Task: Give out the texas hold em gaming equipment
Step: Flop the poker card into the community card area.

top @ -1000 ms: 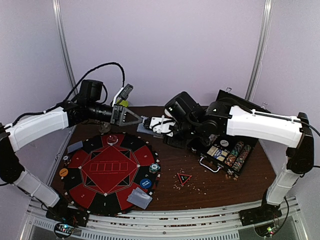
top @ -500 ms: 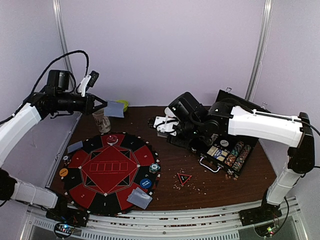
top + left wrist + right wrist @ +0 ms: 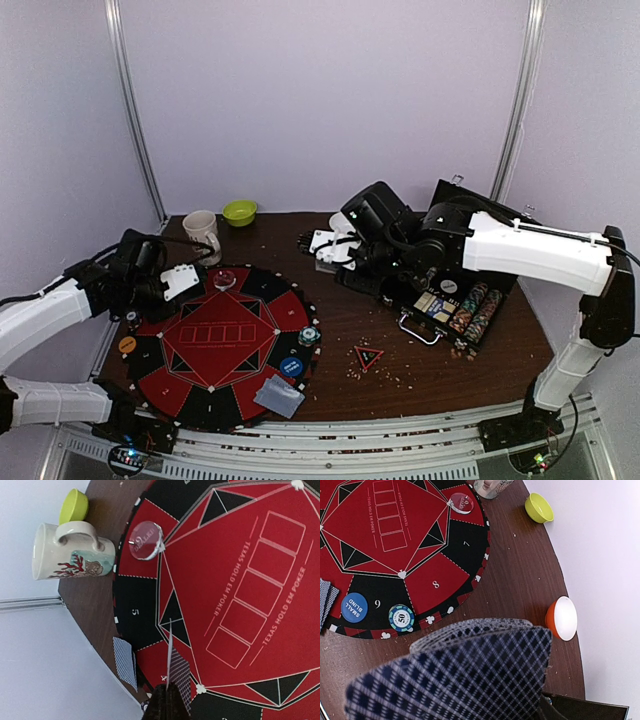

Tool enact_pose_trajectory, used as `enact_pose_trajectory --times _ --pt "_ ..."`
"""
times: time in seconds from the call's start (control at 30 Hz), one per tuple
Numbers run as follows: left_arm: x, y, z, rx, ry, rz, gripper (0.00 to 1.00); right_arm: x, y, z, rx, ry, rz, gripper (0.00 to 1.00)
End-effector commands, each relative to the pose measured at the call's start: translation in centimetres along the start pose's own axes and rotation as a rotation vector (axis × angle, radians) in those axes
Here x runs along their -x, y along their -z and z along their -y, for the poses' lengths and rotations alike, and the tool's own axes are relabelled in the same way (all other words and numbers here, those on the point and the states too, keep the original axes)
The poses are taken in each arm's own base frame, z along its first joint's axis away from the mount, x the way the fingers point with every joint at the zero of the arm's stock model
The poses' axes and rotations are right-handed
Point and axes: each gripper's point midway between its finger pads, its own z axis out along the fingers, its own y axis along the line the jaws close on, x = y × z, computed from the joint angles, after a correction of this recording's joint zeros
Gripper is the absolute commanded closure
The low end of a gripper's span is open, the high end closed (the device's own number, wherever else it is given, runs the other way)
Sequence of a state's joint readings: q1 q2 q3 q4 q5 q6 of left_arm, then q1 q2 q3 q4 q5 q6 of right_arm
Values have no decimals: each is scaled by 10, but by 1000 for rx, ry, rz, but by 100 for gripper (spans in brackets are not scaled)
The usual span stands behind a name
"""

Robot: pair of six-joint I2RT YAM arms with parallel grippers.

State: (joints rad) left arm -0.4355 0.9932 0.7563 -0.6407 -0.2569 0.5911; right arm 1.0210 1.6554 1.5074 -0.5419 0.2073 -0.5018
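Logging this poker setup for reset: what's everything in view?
Felt poker mat: one, red-black, left.
Ceramic mug: one, white, back left.
Small bowl: one, lime green, beside mug.
Orange-white round object: one, near back.
Clear dealer disc: one, mat's far edge.
Blue round button: one, mat's near right.
Orange round button: one, mat's left.
Striped poker chip: one, teal-white, mat's right.
Triangle marker: one, red-black, right of mat.
Face-down cards: grey-blue pile, mat's near edge.
Hinged chip case: one, black, open, right.
Left end effector: shut on two cards.
Right end effector: shut on card deck.
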Motion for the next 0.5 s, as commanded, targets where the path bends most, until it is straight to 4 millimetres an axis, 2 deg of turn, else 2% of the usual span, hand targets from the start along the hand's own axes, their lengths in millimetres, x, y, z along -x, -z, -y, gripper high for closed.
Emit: enact_pose_trajectory --times 0.0,0.1,0.13,0.23,0.37,0.47 --pt "5 -9 -11 112 -233 43 100 9 13 8 -13 -25 49 54" --pt "-13 -34 2 94 -352 -50 100 11 16 10 -18 -31 56 54" --pt "-13 -39 3 85 -369 -57 100 12 17 11 -20 -35 62 54" --pt "6 -45 2 88 -405 18 100 13 20 13 -24 -42 75 54" --pt "-5 -63 1 115 -532 -36 100 15 21 13 -25 -43 81 54" --pt "-10 -72 27 20 -569 3 100 15 21 13 -23 -44 84 54"
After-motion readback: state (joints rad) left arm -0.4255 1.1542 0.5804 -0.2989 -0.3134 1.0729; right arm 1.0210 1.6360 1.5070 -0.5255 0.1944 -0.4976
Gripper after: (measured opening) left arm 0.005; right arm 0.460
